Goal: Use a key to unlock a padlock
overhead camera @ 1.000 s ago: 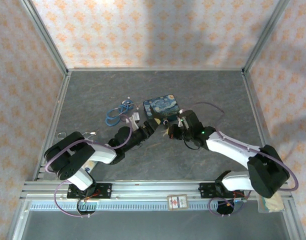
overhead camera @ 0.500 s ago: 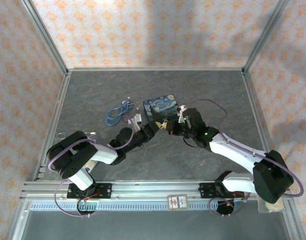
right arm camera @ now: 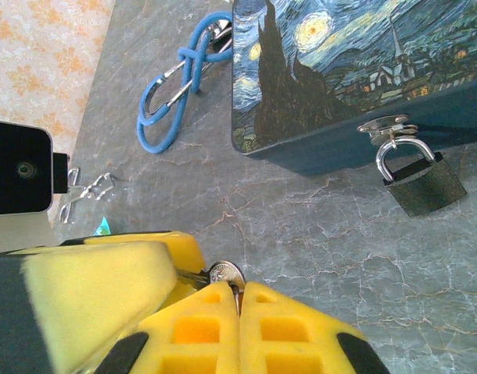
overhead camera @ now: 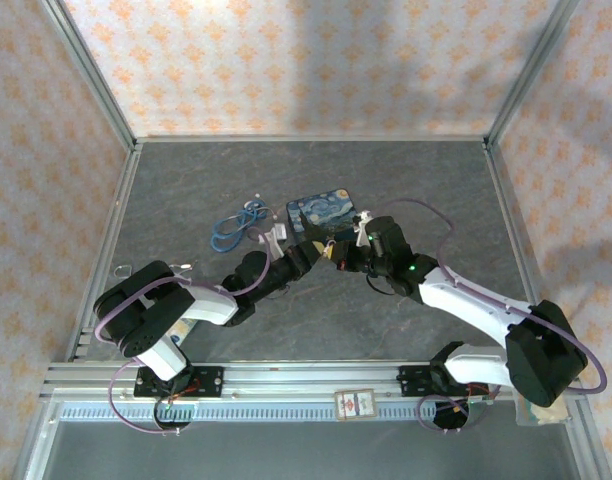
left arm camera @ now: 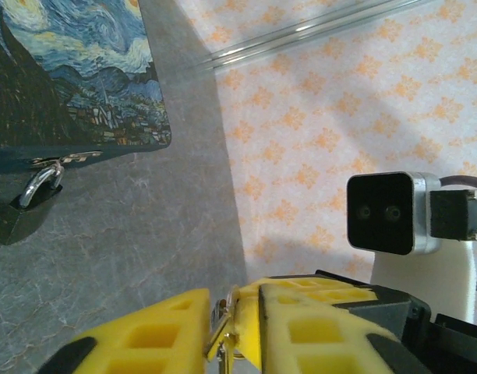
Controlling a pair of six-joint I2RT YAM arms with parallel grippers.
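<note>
The small black padlock [right arm camera: 425, 187] hangs by its shackle from the hasp on the front of the starry-night tin [right arm camera: 340, 62]; it also appears in the left wrist view [left arm camera: 24, 214]. The two grippers meet just in front of the tin. My right gripper [right arm camera: 238, 300] is shut on the key [right arm camera: 225, 273], whose round silvery head sticks out above its yellow fingertips. My left gripper [left arm camera: 231, 323] is closing onto the same key [left arm camera: 227, 327] from the other side. In the top view the left gripper [overhead camera: 321, 252] and right gripper [overhead camera: 336, 252] touch tip to tip.
A blue cable [overhead camera: 231, 228] with metal clips lies left of the tin [overhead camera: 321, 210]. A small silvery metal piece [right arm camera: 86, 191] lies near the left wrist. Patterned walls with metal posts [overhead camera: 106, 230] enclose the grey table.
The left gripper's jaws have closed in around the key. The right gripper has shifted slightly toward the tin and has stayed shut on the key.
</note>
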